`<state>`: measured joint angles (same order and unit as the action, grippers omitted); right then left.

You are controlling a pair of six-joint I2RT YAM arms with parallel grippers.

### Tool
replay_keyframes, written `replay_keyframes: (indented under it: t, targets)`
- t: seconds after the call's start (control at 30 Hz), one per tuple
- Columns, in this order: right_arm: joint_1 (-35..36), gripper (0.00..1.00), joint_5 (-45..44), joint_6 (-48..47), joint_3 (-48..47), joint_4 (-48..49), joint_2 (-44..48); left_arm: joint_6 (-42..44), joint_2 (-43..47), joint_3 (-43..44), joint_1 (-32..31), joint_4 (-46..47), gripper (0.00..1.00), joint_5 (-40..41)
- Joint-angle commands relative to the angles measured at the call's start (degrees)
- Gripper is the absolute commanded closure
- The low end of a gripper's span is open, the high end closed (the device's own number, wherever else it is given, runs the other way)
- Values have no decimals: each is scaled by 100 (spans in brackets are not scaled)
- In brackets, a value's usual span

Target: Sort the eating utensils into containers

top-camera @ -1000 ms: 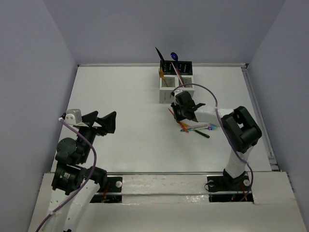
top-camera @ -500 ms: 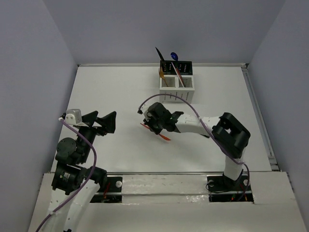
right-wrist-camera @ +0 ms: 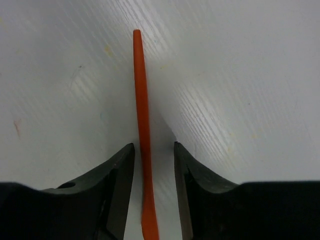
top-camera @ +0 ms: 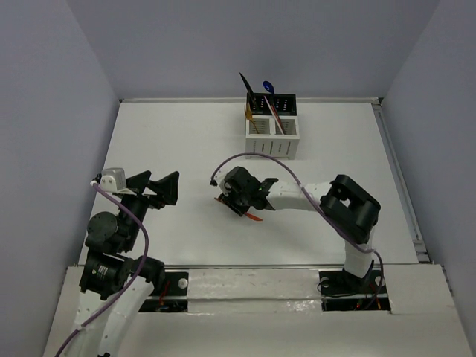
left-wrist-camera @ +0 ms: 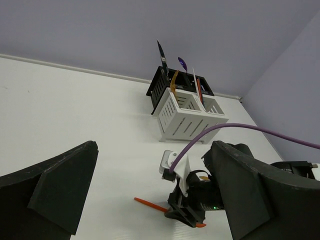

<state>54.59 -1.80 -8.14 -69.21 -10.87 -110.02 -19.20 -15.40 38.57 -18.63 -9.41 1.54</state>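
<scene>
Black right claw [right-wrist-camera: 154,150] is open a little, one finger on each side of the orange-red utensil [right-wrist-camera: 141,100], not squeezing it. It lies flat on the white table [right-wrist-camera: 240,75], well apart from the bins [top-camera: 272,126]. The left claw [left-wrist-camera: 152,150] is wide open, holding nothing.

I see the white table [top-camera: 171,141], matte, with a few faint marks up close. Near its back edge, about centre, the block of four bins [top-camera: 271,147] stands on it, two white in front and two black behind. Closer to the middle, one thin orange-red utensil [right-wrist-camera: 141,100] lies slanted on the surface.
</scene>
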Motion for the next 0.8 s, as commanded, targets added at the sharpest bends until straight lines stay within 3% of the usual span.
replay_keyframes:
  t: [0.0,0.13,0.5,0.7,0.77]
  targets:
    - [43,53,-338,171,267,-152,428,-13,19,-51,18,194,1,-40]
    - [96,41,-146,734,530,58,955,-13,28,-51,18,185,1,-40]
    - [588,38,136,2974,1629,779,1439,-22,37,-51,18,203,1,-66]
    - [588,36,189,3406,1876,982,1325,-22,46,-51,18,203,1,-57]
    - [588,30,-145,3477,1824,859,1273,-22,46,-51,18,203,1,-66]
